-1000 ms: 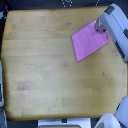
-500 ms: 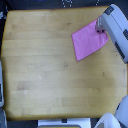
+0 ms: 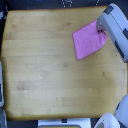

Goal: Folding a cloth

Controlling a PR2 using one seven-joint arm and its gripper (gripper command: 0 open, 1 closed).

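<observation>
The pink-magenta cloth [image 3: 88, 40] lies flat on the wooden table [image 3: 45, 65], near the far edge toward the exterior view's right, turned so it looks like a tilted square. My gripper [image 3: 101, 31] comes in from the upper right on a white-grey arm and sits at the cloth's upper right corner. Its fingertips are dark and small in this view, and I cannot tell whether they are pinched on the fabric or just touching it.
The white-grey arm [image 3: 116, 27] runs along the table's right edge. Rounded white robot parts [image 3: 114, 117] show at the bottom right. A grey object [image 3: 2, 95] stands at the table's left edge. Dark floor lies beyond the far edge.
</observation>
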